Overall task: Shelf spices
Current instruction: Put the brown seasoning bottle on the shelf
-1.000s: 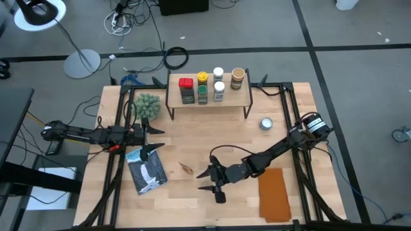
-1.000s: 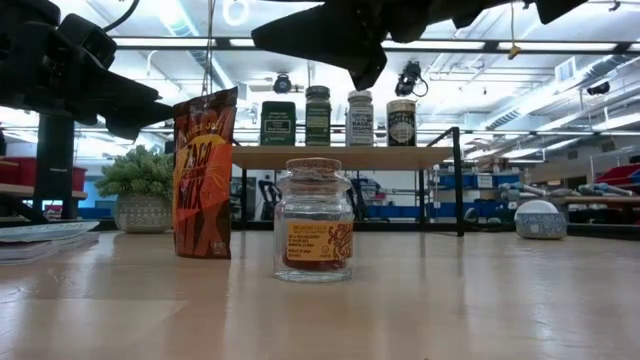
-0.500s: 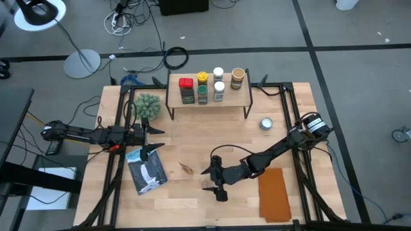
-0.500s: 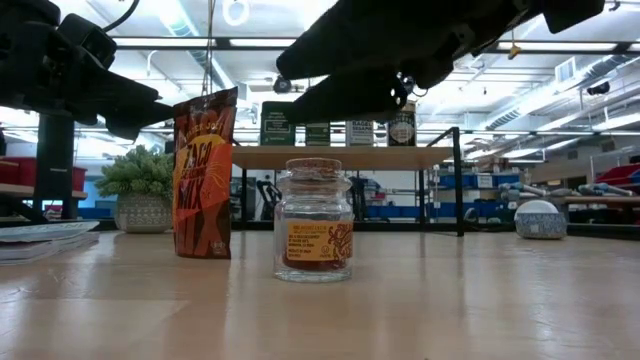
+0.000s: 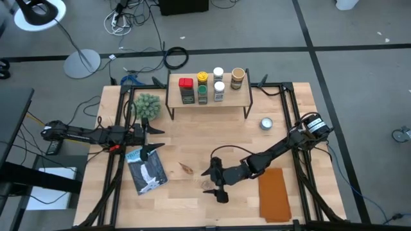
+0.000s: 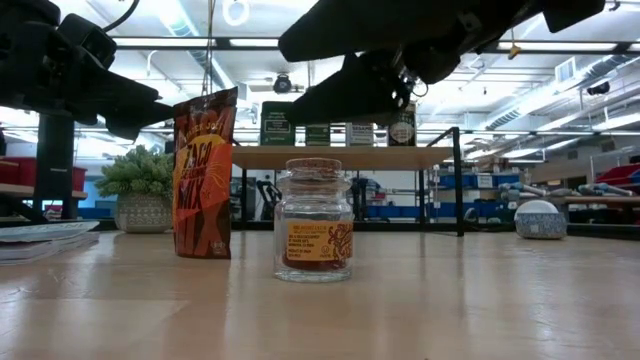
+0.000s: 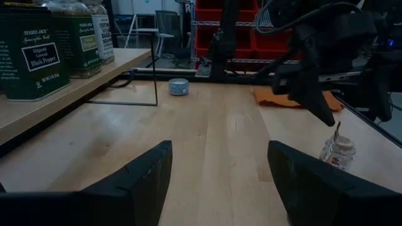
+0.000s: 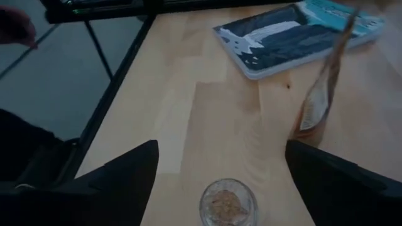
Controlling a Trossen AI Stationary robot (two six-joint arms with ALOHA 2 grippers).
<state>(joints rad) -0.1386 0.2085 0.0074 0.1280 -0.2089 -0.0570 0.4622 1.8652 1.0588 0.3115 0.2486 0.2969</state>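
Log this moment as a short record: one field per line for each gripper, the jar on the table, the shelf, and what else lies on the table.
right gripper: open, poised above the glass jar, not touching it
left gripper: open, waiting at the table's left side
glass jar: upright on the table, cork lid, orange label
shelf: at the table's far edge, holding several spice jars
spice pouch: standing upright left of the jar in the low view
other items: book, orange cloth, silvery tin, green plant ball

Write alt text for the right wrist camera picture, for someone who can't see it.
The right gripper hangs open over a small clear glass jar with a cork lid standing on the light wooden table. Beyond lie a dark blue-and-white booklet and an upright orange-brown pouch.
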